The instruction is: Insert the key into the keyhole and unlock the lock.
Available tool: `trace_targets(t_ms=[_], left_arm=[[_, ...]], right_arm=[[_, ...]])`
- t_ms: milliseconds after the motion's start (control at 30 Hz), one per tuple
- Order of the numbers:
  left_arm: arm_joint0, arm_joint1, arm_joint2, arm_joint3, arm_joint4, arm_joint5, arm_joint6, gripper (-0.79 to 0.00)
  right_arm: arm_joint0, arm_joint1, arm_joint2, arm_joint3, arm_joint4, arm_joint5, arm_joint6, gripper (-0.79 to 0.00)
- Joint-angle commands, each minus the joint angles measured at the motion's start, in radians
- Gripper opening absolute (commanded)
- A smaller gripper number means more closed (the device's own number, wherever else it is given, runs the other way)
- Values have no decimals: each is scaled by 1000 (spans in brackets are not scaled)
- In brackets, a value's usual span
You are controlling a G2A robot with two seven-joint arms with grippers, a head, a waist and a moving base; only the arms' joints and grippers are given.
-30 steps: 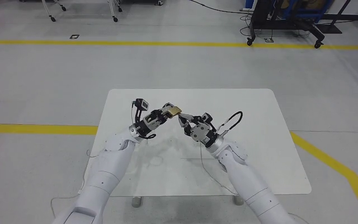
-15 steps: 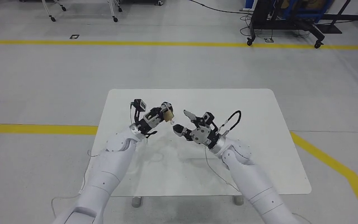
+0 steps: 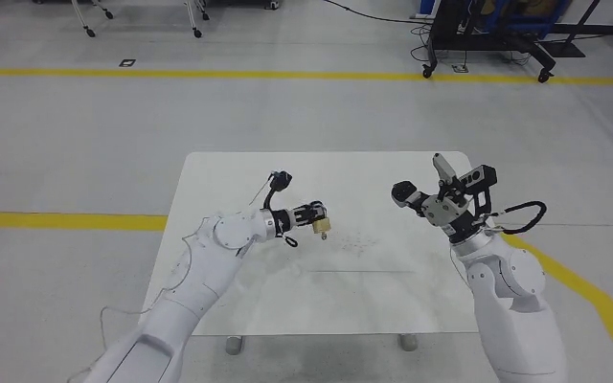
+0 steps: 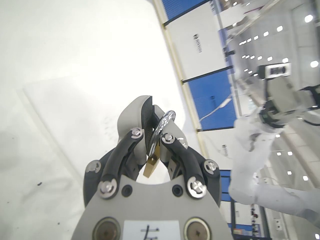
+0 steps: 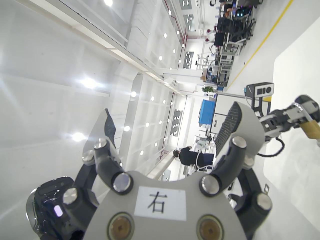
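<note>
Since a second ago the two arms have parted: they had met over the middle of the tabletop (image 3: 383, 287) with both grippers at the lock, and half a second ago they were already a little apart. Now the right arm has swung out to the right, and its gripper (image 3: 420, 175) is held above the right part of the tabletop, well apart from the lock, with its fingers spread wide and nothing between them. The right wrist view shows the same: two ribbed pads (image 5: 226, 123) standing far apart with only the room behind them. The left arm has kept the lock (image 3: 322, 227) and carried it nearer and slightly right, so it now hangs over the middle of the tabletop, left of centre. The left gripper (image 3: 316, 217) is clamped on it. In the left wrist view the silver shackle (image 4: 163, 123) is pinched between the dark pads, and the brass body hangs below them in the gap between the fingers, clear of the surface. From the right wrist view the left gripper shows farther off with the brass body at its tip, above the white tabletop.
</note>
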Motion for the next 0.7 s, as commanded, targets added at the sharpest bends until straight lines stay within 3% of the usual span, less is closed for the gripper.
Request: trace_targets(t_ms=[0,300,333,367,400,533,667], left_arm=[[-21,-13,58,-1,76,20,-10,-785],[-99,-72,199,96,262,63,99,-785],[-105,-77,210,111,274,65,98,-665],[-112,-82,220,125,285,65,94,-299],[-118,-86,227,139,294,62,91,0],[-141,-95,210,181,240,49,72,0],[-156,-88,147,153,139,36,57,0]], right_arm=[[3,0,-5,4,0,1,1,0],[3,0,-5,4,0,1,1,0],[3,0,-5,4,0,1,1,0],[3,0,-5,4,0,1,1,0],[3,0,-5,4,0,1,1,0],[3,0,-5,4,0,1,1,0],[3,0,-5,4,0,1,1,0]])
